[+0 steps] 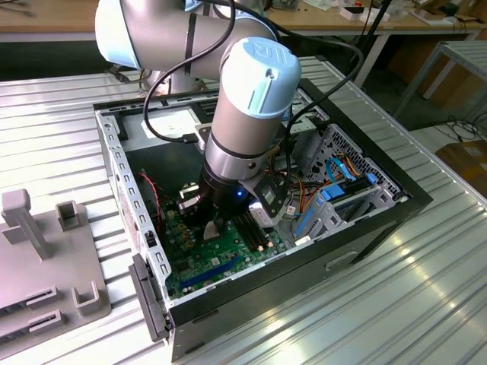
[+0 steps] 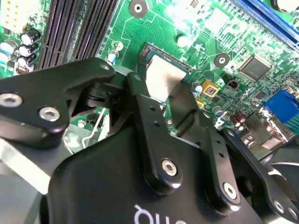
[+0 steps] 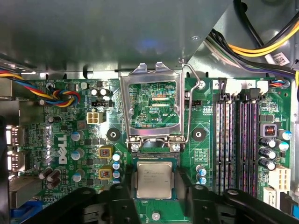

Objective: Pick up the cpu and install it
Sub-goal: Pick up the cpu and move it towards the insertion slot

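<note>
The cpu [image 3: 154, 179] is lying flat in the socket on the motherboard [image 3: 60, 140], silver top up with the thin green rim showing around it. It looks level with the socket edges in both wrist views, and you can see it at [image 2: 161, 77] too.

The gripper [image 3: 157, 187] is down right over it, set narrow and straddling the chip, so the cpu sits in the middle of it. Honestly I can't tell whether it's really clamping the chip or just sitting tight against its edges. The second wrist view has the same problem, because the black gripper [image 2: 160, 89] body covers part of the chip.

The metal load plate [image 3: 154, 112] is flipped open and standing up just beside the socket, with the wire lever [image 3: 189, 107] swung up next to it. The black memory slots [image 3: 233, 144] run alongside the socket, and a bundle of coloured wires [image 3: 56, 95] lies off on the other side.

In the exterior view the arm [image 1: 251, 91] reaches straight down into the open computer case [image 1: 319, 262], which sits on a ribbed metal table [image 1: 396, 304]. A grey fixture [image 1: 38, 266] sits close beside the case on the exterior view's left.
</note>
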You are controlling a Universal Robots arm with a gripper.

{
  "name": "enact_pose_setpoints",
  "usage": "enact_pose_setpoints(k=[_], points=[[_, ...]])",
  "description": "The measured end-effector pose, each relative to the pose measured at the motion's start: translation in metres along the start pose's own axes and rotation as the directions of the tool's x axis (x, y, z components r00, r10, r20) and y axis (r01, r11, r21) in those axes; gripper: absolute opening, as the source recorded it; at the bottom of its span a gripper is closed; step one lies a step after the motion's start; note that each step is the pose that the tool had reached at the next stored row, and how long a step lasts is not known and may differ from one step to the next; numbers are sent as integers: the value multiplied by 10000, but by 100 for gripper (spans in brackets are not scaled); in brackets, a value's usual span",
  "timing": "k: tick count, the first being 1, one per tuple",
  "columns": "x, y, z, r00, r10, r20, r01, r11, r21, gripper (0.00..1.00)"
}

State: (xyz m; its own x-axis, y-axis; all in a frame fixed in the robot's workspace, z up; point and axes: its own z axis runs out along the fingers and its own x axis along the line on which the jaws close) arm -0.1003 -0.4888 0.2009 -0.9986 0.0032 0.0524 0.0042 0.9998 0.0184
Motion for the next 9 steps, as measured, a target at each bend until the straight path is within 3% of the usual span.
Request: enact_pose_setpoints(k=[2, 9], points=[[0, 0, 0, 10000, 2, 0, -2, 10000, -1, 43], [0, 0, 1, 10000, 11, 0, -11, 10000, -2, 43]])
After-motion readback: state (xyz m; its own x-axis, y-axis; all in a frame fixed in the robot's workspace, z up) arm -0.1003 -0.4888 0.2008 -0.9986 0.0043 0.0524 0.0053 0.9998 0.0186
